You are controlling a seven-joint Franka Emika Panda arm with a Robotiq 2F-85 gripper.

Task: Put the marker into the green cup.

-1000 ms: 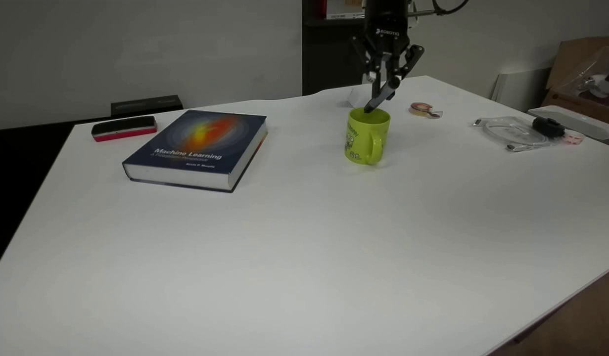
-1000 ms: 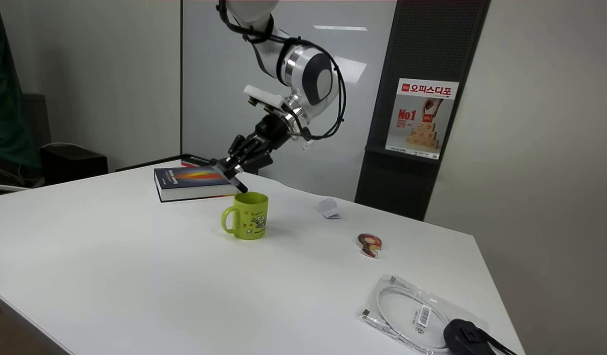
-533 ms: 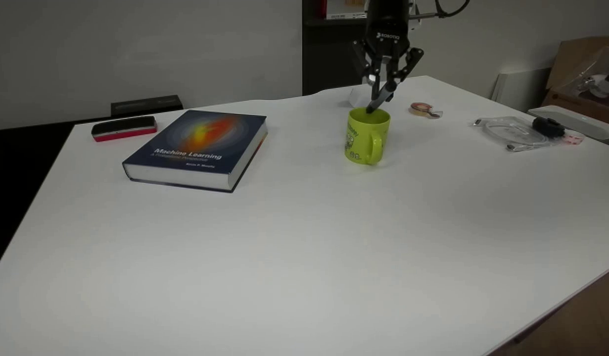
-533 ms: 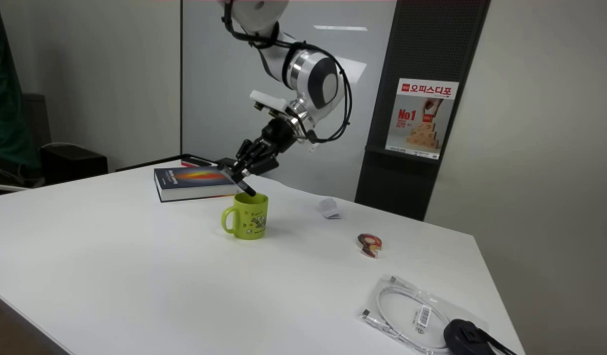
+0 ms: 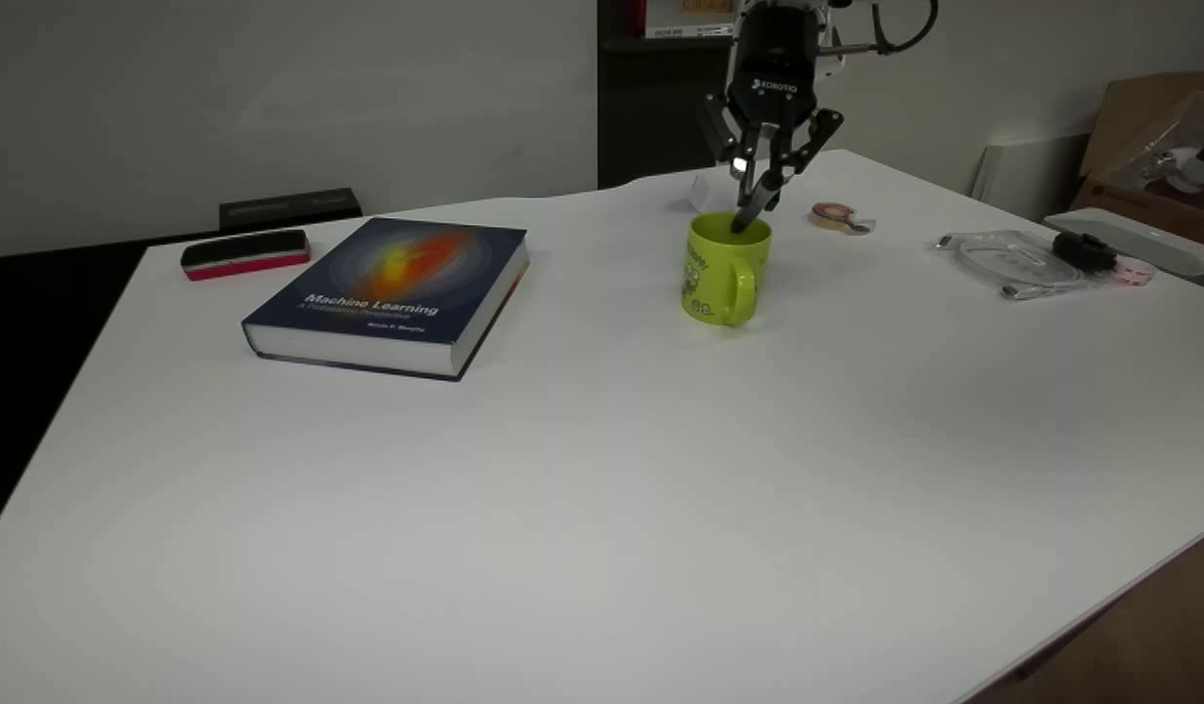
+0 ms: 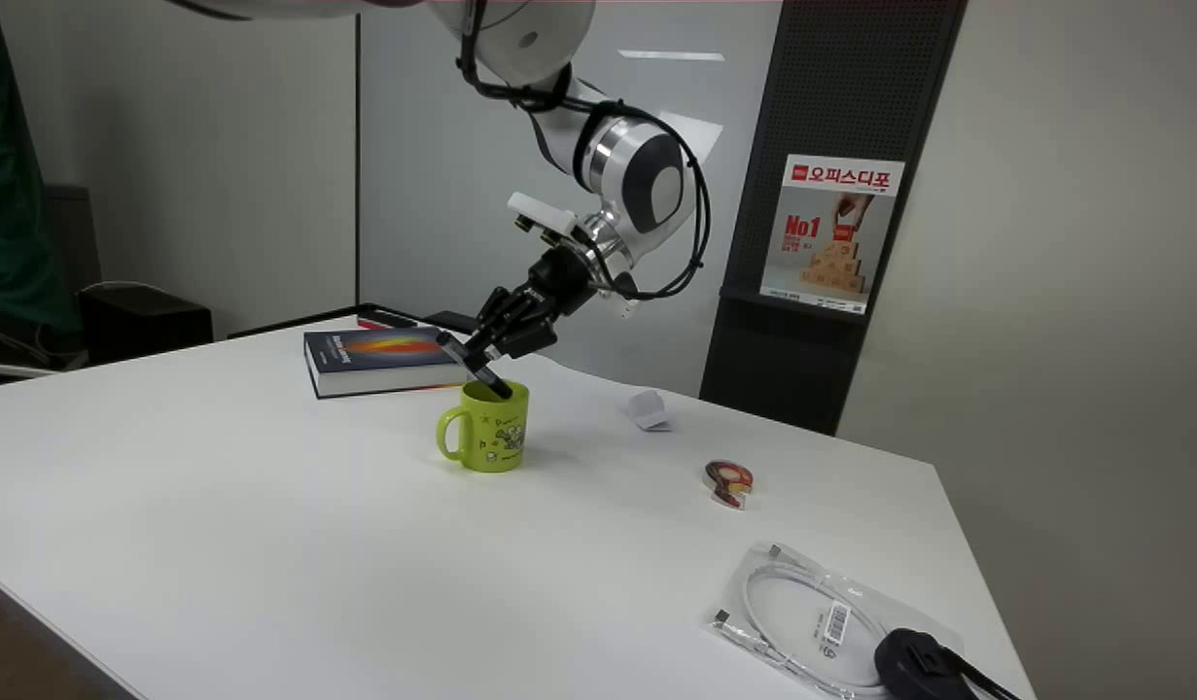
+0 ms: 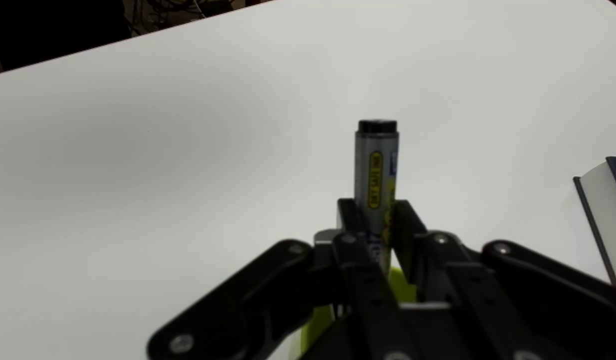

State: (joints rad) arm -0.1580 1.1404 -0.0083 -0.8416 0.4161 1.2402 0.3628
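Note:
The marker (image 5: 754,206) is dark with a grey barrel and is tilted. It also shows in an exterior view (image 6: 497,384) and in the wrist view (image 7: 376,167), where its black end points away from the cup. My gripper (image 5: 760,192) is shut on the marker's middle, a finger on each side, also in the wrist view (image 7: 376,215). The green cup (image 5: 721,276) stands upright below the gripper. In both exterior views the marker's lower end is at the cup's mouth (image 6: 494,428), seemingly just inside the rim. In the wrist view the cup (image 7: 403,287) is mostly hidden behind the fingers.
A thick blue book (image 5: 386,293) lies beside the cup, with a red-and-black case (image 5: 246,254) behind it. A tape roll (image 5: 834,217), a folded white paper (image 6: 649,410) and a bagged cable (image 6: 822,622) with a black piece lie on the white table.
My gripper has moved down and slightly across with the marker, whose lower end has gone from above the cup's rim to its mouth. The cup has stayed in place.

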